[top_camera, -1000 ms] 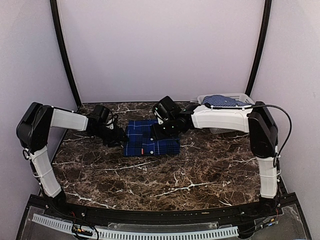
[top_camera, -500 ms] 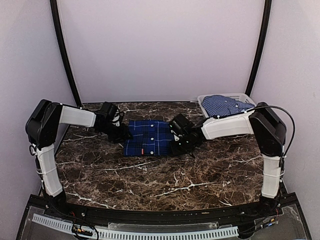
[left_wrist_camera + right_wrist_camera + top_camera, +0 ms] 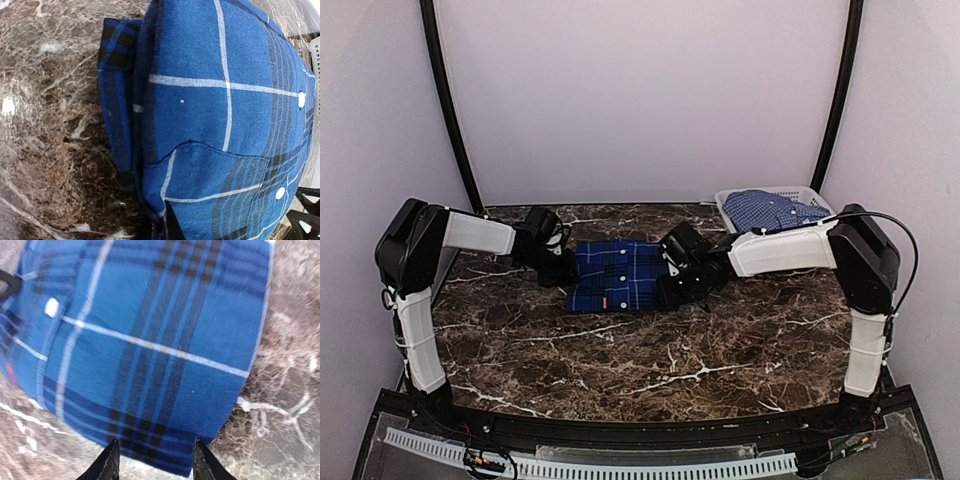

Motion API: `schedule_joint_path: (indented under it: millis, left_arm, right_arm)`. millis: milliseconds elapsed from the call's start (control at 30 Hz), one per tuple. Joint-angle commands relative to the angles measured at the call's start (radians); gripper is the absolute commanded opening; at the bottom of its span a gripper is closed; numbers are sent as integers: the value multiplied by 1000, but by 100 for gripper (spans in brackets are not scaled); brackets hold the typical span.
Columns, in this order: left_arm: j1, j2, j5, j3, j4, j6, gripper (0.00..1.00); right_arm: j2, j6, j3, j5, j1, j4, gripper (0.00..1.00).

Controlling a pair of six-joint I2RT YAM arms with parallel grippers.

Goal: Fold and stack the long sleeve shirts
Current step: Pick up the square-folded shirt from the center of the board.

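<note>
The dark plaid shirt [image 3: 618,275] lies folded on the marble table at mid-back. In the left wrist view its pocket and white buttons fill the picture [image 3: 215,115]. My left gripper [image 3: 563,268] sits at the shirt's left edge, jaws shut on a fold of the cloth [image 3: 162,227]. At the shirt's right edge, my right gripper [image 3: 674,282] stands open [image 3: 156,465], and the hem of the plaid shirt [image 3: 150,350] lies between its two black fingertips [image 3: 107,462]. The lighter fine-checked shirt [image 3: 767,209] rests crumpled in the basket.
A pale lattice basket [image 3: 802,191] stands at the back right corner, just behind the right forearm. The dark marble table [image 3: 640,350] spreads in front of the shirt. Purple walls and black poles close the back and sides.
The right gripper came down off the shirt to its right edge. The left gripper moved in and shut on the left edge. The shirt stayed where it was.
</note>
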Motion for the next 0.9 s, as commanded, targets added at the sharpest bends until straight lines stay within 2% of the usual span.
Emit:
schedule_joint_path:
  millis: [0, 200, 333, 700, 867]
  left_arm:
    - [-7, -45, 17, -3, -92, 20, 0]
    - [-5, -135, 40, -16, -183, 88, 0]
    - [6, -203, 36, -42, -242, 142, 0]
    - [53, -348, 28, -80, -378, 247, 0]
    - [64, -403, 10, -69, -404, 253, 0]
  right_arm:
    - [-84, 2, 4, 6, -7, 11, 49]
    - [-119, 4, 3, 18, -15, 11, 50]
    - [-96, 6, 24, 19, -20, 18, 47]
    - [109, -1, 216, 8, -24, 5, 23]
    - [144, 10, 236, -16, -6, 13, 15]
